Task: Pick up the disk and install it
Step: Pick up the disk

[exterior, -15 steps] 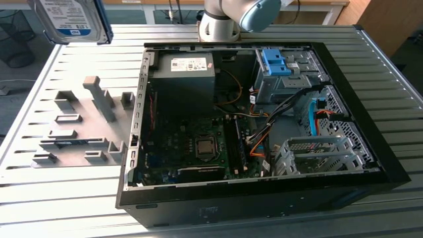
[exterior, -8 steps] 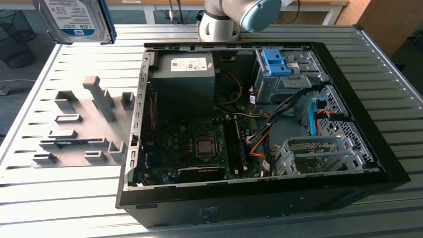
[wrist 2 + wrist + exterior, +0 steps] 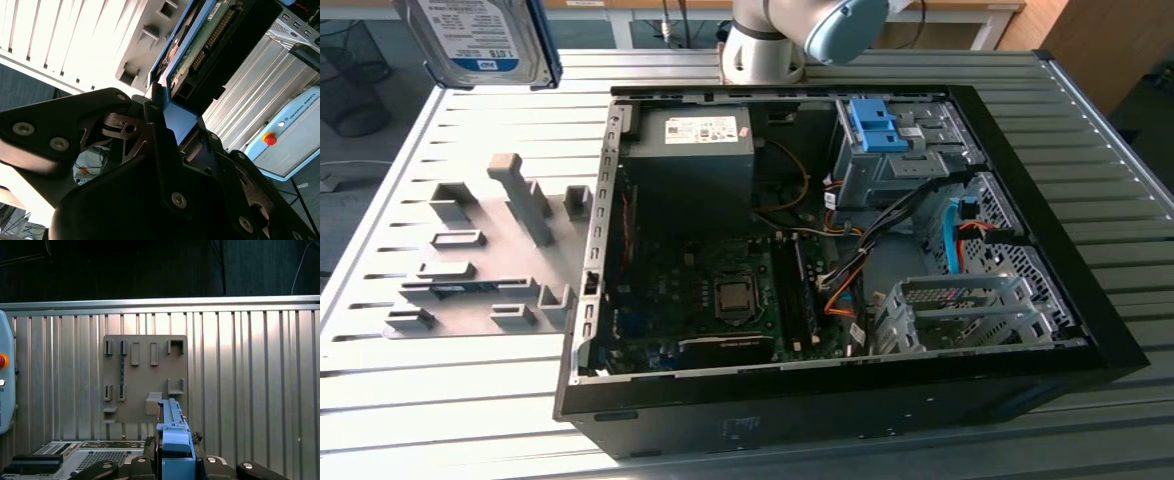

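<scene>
Blue-framed and silver, the disk [image 3: 478, 40] hangs clamped edge-on in the hand [image 3: 173, 446], which is closed tight on it.

You can take the ribbed metal table [image 3: 467, 420] as your landmark; its slats catch bright light. Past its far corner on the exterior view's right stands wooden furniture [image 3: 1101, 40]. Off its edge on the exterior view's left you see grey-blue floor [image 3: 354, 215], with a black wire basket [image 3: 354, 85] standing on it.

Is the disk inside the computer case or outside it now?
Outside. The disk hangs above the table, apart from the open case, and the pincer is shut on its blue frame.
</scene>
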`<state>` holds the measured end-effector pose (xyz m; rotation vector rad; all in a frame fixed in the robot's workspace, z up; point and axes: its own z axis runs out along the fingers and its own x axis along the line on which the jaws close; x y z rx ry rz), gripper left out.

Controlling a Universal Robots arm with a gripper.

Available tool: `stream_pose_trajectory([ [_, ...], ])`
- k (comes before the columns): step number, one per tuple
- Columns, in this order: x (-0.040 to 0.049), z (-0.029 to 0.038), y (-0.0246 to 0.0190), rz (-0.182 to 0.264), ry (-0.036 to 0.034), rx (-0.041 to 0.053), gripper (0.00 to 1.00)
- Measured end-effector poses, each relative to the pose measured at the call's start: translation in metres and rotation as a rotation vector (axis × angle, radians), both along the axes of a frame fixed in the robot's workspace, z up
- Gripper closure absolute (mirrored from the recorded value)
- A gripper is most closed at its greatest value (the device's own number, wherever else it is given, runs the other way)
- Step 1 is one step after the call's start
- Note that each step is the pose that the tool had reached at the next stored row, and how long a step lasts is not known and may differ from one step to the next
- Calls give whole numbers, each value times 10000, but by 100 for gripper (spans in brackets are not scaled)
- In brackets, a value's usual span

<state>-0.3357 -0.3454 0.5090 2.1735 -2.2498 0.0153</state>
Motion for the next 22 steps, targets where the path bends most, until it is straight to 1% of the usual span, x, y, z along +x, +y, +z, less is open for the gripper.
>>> stream_pose_trajectory([
  [17, 114, 1, 0, 0, 1, -1, 64],
  [22, 204, 0, 0, 0, 1, 0, 64],
])
